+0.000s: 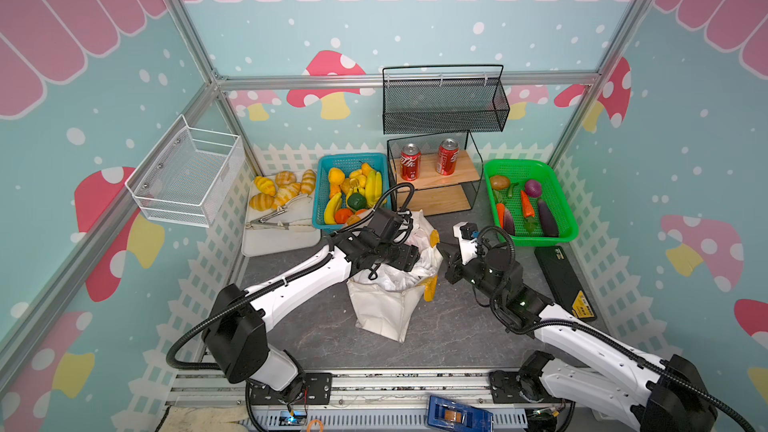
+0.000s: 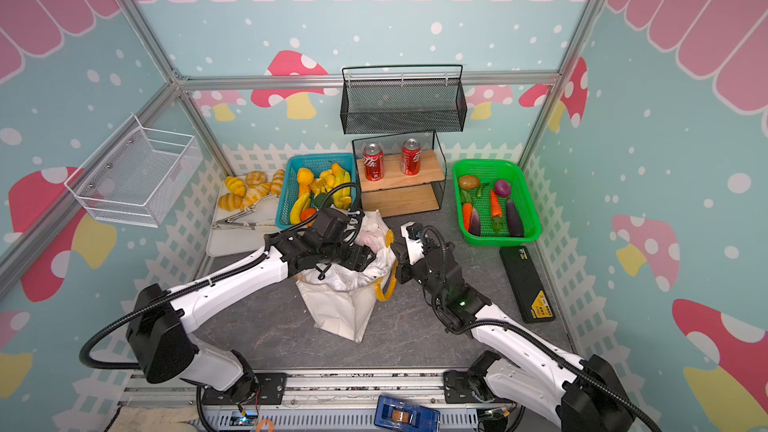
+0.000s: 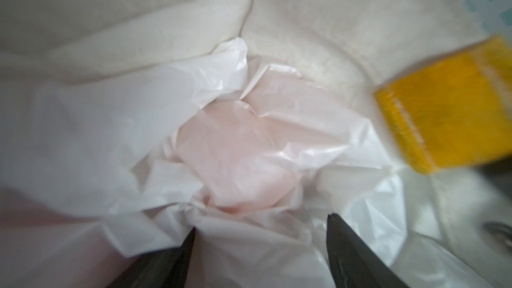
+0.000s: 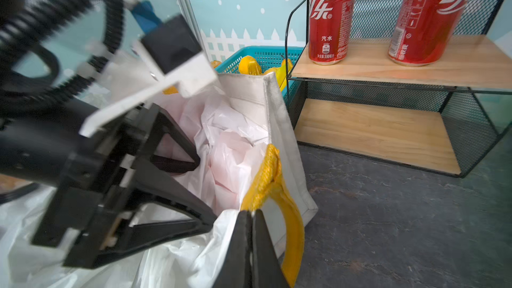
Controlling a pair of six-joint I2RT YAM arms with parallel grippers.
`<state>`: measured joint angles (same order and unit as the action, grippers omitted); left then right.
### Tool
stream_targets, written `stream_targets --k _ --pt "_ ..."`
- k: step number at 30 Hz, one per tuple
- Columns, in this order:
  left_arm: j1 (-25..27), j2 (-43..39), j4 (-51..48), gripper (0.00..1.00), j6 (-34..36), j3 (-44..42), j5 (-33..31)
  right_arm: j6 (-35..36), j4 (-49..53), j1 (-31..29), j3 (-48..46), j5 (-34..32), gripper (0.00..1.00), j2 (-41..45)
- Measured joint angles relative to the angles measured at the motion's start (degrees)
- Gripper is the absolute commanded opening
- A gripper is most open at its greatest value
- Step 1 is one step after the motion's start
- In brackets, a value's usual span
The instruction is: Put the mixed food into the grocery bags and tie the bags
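Note:
A cream canvas tote [image 1: 386,313] [image 2: 340,309] with a yellow handle [image 4: 291,217] stands mid-table. The thin white plastic bag [image 3: 124,112] [image 4: 230,134] is stuffed in its mouth, and something pinkish [image 3: 235,156] shows through the film. My left gripper [image 1: 409,257] [image 3: 261,223] hangs open over the plastic inside the tote, with nothing between its fingers. At the tote's right rim, beside the handle, my right gripper [image 1: 445,254] [image 4: 251,213] is shut on the edge where plastic drapes over. A toy carrot [image 1: 527,205] and eggplant [image 1: 547,218] lie in the green basket [image 1: 557,176].
A teal basket [image 1: 326,176] of bananas and oranges sits behind the tote. Beside it are a wire shelf with red cans [image 1: 410,162] and a white tray [image 1: 282,243] with bread and tongs. A flat black box [image 1: 561,276] lies by the right wall. Mesh baskets hang on the walls.

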<state>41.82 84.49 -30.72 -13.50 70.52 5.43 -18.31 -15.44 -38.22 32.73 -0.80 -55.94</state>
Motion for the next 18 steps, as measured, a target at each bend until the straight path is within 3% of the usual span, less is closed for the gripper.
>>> stream_targets --k 7,11,14,18 --pt "-1.4 -14.4 1.8 0.81 -0.9 -0.1 1.4 4.3 10.4 4.2 4.3 0.4 0.00 1.4" --pt "-7.6 -19.7 0.9 0.70 -2.9 -1.6 1.3 6.0 13.8 6.5 5.5 0.2 0.00 1.7" --pt "-11.0 -18.5 -1.7 0.63 -3.8 -1.6 0.2 6.6 14.4 7.3 5.6 0.3 0.00 1.9" --pt "-11.1 -11.6 -5.4 0.56 -4.1 -1.5 1.4 6.8 14.9 7.5 5.9 0.7 0.00 1.6"
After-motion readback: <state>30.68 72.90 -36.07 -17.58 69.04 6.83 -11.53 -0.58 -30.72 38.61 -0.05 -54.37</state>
